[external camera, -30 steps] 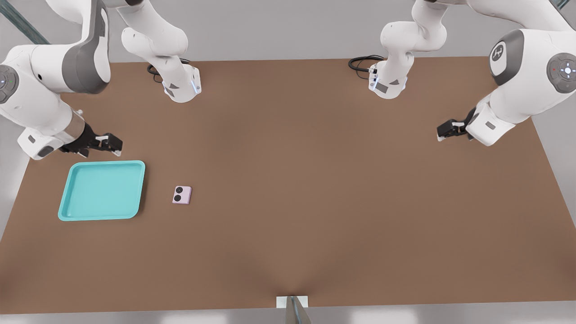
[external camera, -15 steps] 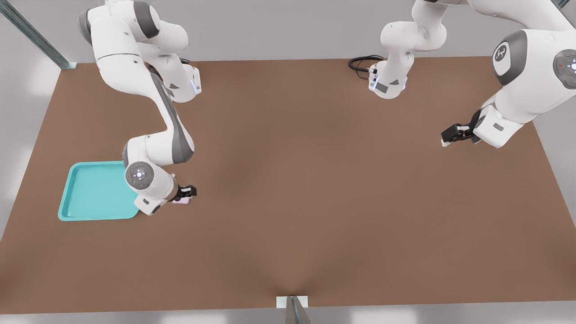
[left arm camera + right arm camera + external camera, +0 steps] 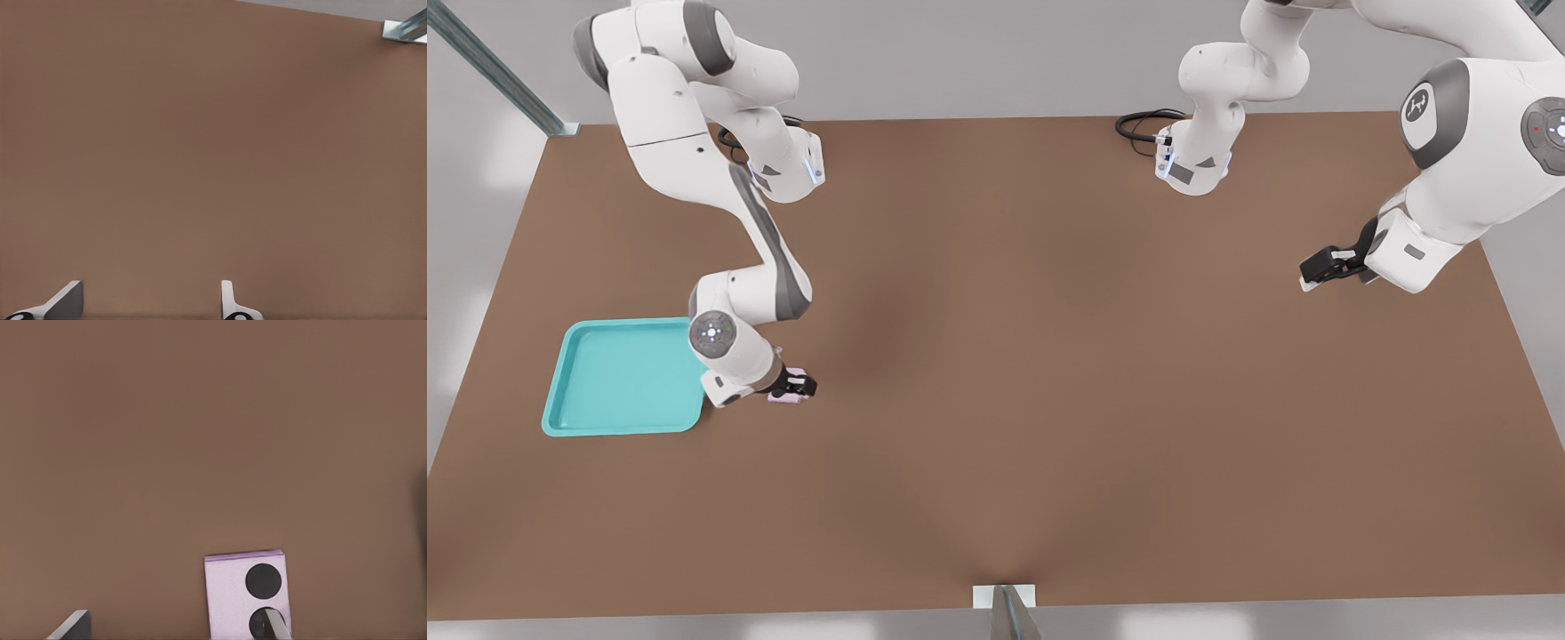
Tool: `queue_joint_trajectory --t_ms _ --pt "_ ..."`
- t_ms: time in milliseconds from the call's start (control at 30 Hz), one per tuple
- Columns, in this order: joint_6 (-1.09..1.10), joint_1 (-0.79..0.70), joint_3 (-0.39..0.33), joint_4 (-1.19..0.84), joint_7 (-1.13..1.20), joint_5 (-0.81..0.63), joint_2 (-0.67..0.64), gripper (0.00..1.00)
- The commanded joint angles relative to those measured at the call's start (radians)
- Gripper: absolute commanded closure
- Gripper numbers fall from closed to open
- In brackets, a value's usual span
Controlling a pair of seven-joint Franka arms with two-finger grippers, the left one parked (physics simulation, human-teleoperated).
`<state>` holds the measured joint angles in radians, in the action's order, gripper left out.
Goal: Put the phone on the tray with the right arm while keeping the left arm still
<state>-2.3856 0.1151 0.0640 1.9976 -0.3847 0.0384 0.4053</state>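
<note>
the right arm (image 3: 769, 258) had swung in from beside the tray (image 3: 624, 378) a moment earlier and dropped over the phone (image 3: 786, 399), and now the gripper (image 3: 797, 387) sat lower, right on it. wrist view showed the fingers spread wide, one fingertip (image 3: 273, 625) over the phone (image 3: 245, 593), the other (image 3: 70, 627) well off to the side, nothing clamped. the phone lay flat on the table (image 3: 1049, 356), just beside the tray. grasp looked off-centre; pickup not yet done.

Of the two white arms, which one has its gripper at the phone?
The right arm, with the grey stripe, on the front view's left. Its gripper sits over the pink phone beside the turquoise tray.
</note>
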Motion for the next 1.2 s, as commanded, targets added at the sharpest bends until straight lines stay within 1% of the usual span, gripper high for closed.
queue_joint_trajectory --t_ms 0,133,233,267,300,467,733,933,1000,1167 --pt "-0.061 0.000 0.000 0.004 -0.066 -0.017 0.012 0.03" --pt "-0.067 0.000 0.000 0.004 -0.022 -0.015 0.041 0.03" --pt "-0.104 0.000 0.000 0.036 0.093 -0.017 0.044 0.03" --pt "-0.102 0.000 0.000 0.036 0.121 -0.015 0.050 0.00" --pt "-0.099 0.000 0.000 0.036 0.194 -0.015 0.060 0.00" --pt "-0.104 0.000 -0.001 0.033 0.227 -0.017 0.092 0.00" --pt "-0.109 -0.018 -0.007 0.035 0.283 -0.020 0.106 0.00" --pt "-0.150 -0.060 -0.007 0.122 0.300 -0.020 0.072 0.00" --pt "-0.155 -0.060 -0.007 0.122 0.303 -0.051 0.083 0.00" --pt "-0.179 -0.058 -0.007 0.122 0.303 -0.052 0.104 0.00"
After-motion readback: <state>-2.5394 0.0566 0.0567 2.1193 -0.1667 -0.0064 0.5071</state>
